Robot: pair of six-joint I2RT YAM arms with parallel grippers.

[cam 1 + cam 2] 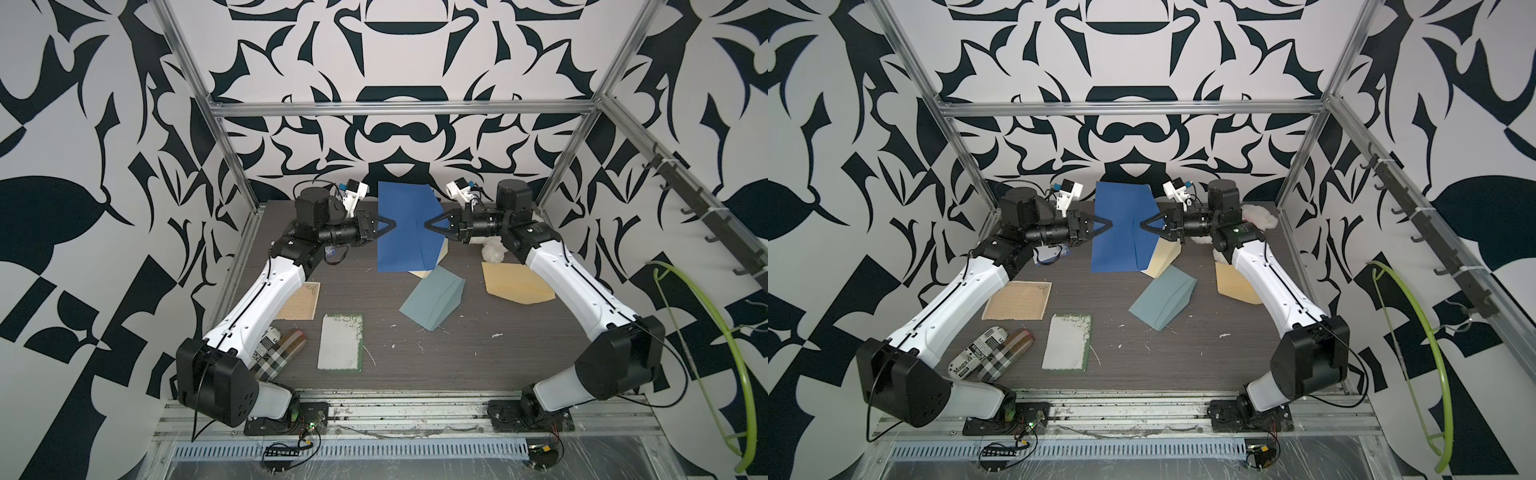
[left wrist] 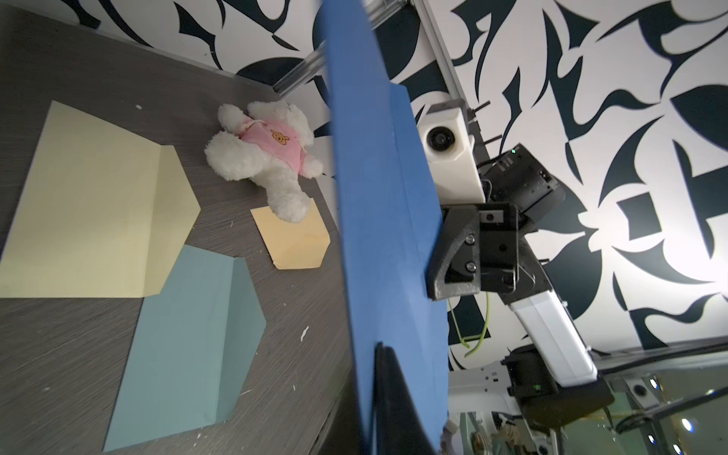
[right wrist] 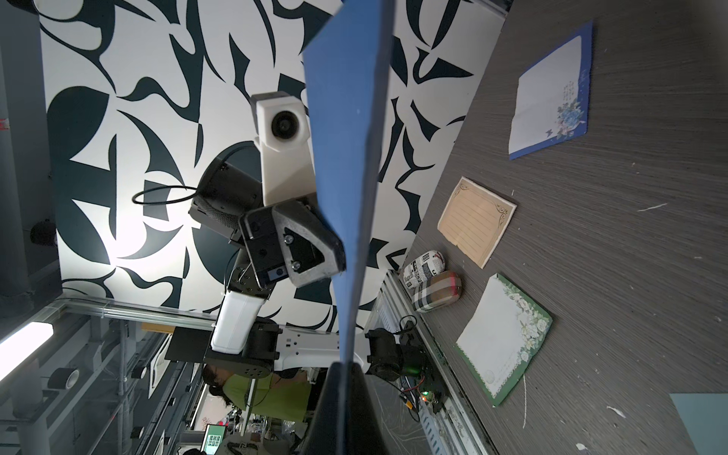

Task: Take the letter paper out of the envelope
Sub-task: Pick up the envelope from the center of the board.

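Note:
A dark blue envelope (image 1: 409, 224) (image 1: 1121, 232) is held upright in the air over the back of the table, between my two arms. My left gripper (image 1: 392, 224) (image 1: 1109, 224) is shut on its left edge, and the left wrist view shows the black fingers (image 2: 388, 378) pinching the blue sheet (image 2: 386, 236). My right gripper (image 1: 426, 225) (image 1: 1142, 225) is shut on its right side, clamping the envelope edge-on (image 3: 346, 138) in the right wrist view. The letter paper is hidden; none shows at the envelope.
On the table lie a teal envelope (image 1: 432, 297), a pale yellow envelope (image 2: 90, 205), a tan envelope (image 1: 515, 284) and a white plush toy (image 2: 264, 157). A tan lined sheet (image 1: 1017, 301), a green-bordered sheet and patterned pouches (image 1: 992, 353) lie front left, a blue-bordered sheet back left.

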